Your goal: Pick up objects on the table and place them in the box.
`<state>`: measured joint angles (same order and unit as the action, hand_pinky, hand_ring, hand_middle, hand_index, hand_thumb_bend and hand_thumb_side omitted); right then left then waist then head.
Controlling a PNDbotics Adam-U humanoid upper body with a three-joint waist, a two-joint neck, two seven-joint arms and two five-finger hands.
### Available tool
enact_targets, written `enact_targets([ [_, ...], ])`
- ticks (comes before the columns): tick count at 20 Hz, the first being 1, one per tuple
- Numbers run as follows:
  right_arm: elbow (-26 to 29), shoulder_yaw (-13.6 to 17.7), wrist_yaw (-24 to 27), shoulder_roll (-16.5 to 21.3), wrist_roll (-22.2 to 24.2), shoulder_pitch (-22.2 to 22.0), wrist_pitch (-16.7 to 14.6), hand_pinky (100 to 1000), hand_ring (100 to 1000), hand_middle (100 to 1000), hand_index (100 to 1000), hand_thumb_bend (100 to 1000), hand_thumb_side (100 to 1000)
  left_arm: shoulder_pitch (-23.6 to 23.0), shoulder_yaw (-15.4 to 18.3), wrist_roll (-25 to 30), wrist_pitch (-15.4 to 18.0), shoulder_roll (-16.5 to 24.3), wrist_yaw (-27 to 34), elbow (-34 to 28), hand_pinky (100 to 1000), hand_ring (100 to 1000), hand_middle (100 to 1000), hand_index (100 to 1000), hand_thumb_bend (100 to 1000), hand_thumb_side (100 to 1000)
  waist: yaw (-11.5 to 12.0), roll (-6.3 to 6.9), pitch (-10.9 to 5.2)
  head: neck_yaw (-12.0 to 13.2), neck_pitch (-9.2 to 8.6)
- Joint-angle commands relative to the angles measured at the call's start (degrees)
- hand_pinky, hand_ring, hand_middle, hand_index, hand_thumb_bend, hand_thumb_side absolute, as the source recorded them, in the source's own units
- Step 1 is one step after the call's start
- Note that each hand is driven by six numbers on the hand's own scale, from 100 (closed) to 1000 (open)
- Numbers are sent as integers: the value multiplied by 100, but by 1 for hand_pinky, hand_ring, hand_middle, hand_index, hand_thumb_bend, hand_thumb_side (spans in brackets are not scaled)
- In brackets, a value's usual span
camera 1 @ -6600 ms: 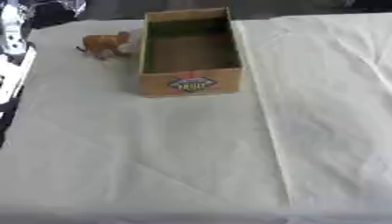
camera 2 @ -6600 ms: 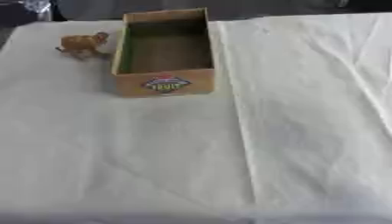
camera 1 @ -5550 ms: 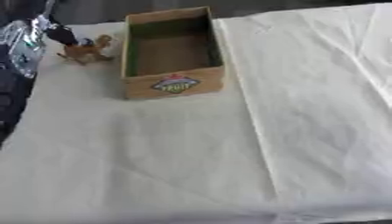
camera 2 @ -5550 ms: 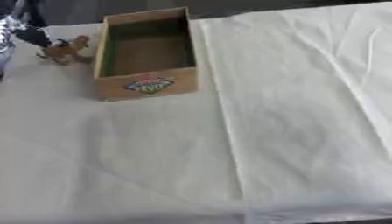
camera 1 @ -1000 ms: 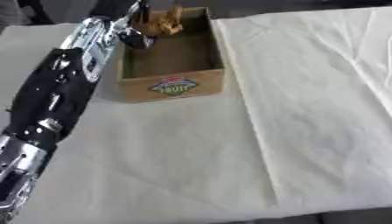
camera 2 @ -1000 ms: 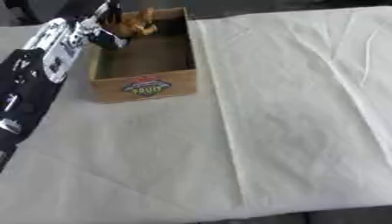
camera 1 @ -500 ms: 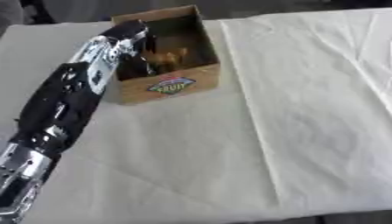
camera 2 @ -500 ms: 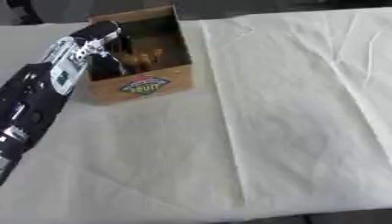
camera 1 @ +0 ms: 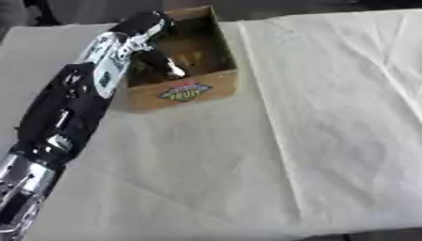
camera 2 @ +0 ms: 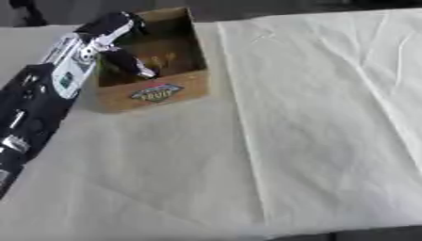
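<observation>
Left eye view puts my left hand (camera 1: 157,59) inside the box (camera 1: 183,92), fingers pointing nearly level, seemingly relaxed — the small tan object (camera 1: 188,60) lies on the box floor beside them. I judge this the release step; next I'd lift the arm clear.

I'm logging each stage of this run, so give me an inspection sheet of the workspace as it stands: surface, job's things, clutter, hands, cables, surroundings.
Surface: table covered with a creased cream cloth, nothing lying loose on it.
Job's things: cardboard box upright at the far left, a printed label on its near wall; small brown toy animal inside the box, blurred.
Clutter: nothing seen.
Hands: left hand reaches down into the box beside the toy animal; its grip cannot be made out. Right hand not in view.
Cables: nothing seen.
Surroundings: dark floor beyond the table's far edge.
</observation>
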<state>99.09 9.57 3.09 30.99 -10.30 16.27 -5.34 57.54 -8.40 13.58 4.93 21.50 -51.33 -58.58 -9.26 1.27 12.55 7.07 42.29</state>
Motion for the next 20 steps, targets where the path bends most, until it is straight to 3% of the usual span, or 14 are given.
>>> enact_targets([
  [1,27,82,13,108,-17,34,-5,446,590,681,844,100,318,118,375,-285,233,255,281,-526,664,657,663,727,1000,591,32,-30,-137,-29,8],
  [4,15,102,13,116,-38,16,-6,446,589,681,843,100,317,-30,631,-575,269,426,571,-997,647,640,643,709,1000,563,108,-44,-149,-64,10],
  [8,2,124,8,134,-68,10,-8,445,589,680,840,100,314,-457,773,-950,9,760,946,-1607,636,632,634,698,990,565,247,-80,-147,-124,6],
  [11,-9,146,12,157,-105,10,-15,445,589,680,839,100,312,-925,835,-1252,-285,927,1248,-1893,613,616,617,686,876,577,371,-108,-152,-149,24],
  [20,-87,97,36,248,-167,184,-16,445,597,691,832,100,305,-2272,992,-2085,-991,796,2081,-2890,581,600,602,675,759,590,612,-103,-186,-154,165],
])
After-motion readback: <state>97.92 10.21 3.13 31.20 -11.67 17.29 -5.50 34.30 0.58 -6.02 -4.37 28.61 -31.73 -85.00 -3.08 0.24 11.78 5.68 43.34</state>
